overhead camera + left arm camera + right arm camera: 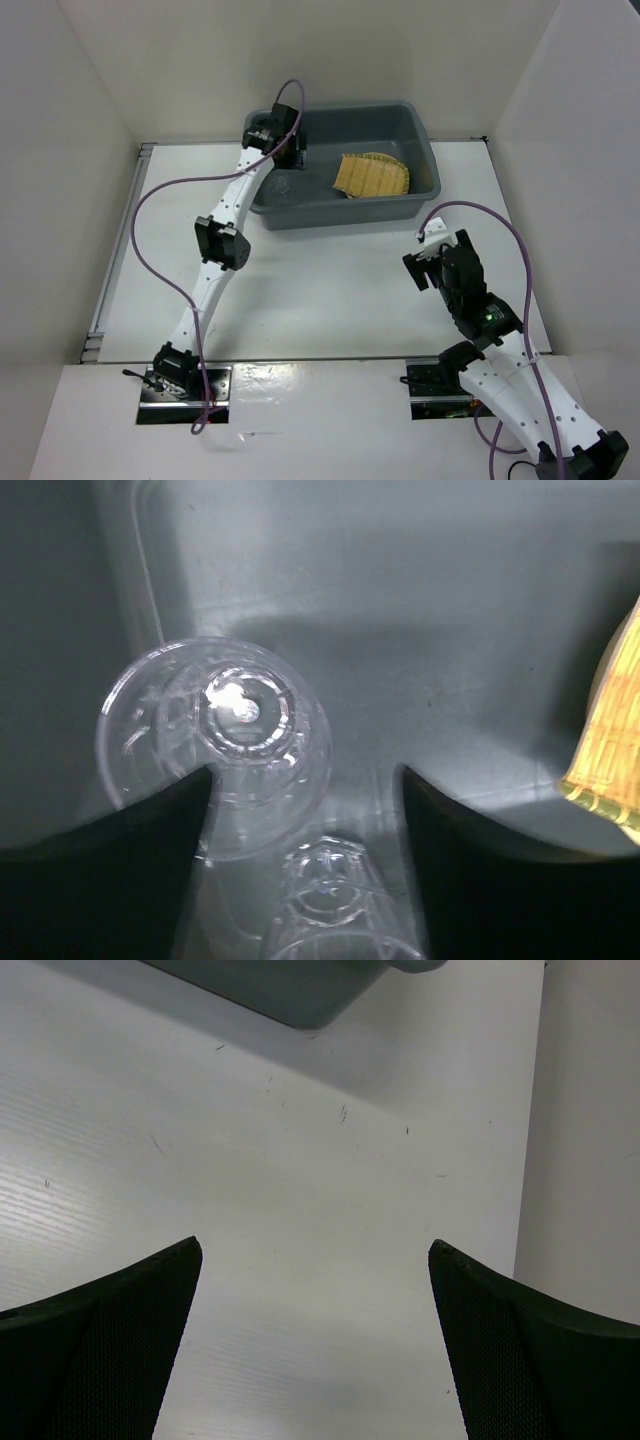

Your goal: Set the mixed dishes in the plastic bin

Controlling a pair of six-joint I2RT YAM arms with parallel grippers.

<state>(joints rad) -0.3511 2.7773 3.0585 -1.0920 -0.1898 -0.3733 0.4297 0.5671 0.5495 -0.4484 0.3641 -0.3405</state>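
The dark grey plastic bin (425, 135) stands at the back centre. The yellow bamboo tray (372, 176) lies inside it at the right; its edge shows in the left wrist view (612, 740). My left gripper (292, 160) hangs inside the bin's left end, open (305, 780). A clear glass cup (215, 740) stands on the bin floor (430, 580) by the left finger. A second clear cup (335, 905) lies between the fingers, apart from the left one. No tan-orange plates show. My right gripper (432, 258) is open and empty above the table (312, 1250).
White walls close in the table on three sides. The bin's near corner (290, 985) shows ahead of the right gripper. The right wall (590, 1130) stands close beside the right gripper. Purple cables trail along both arms.
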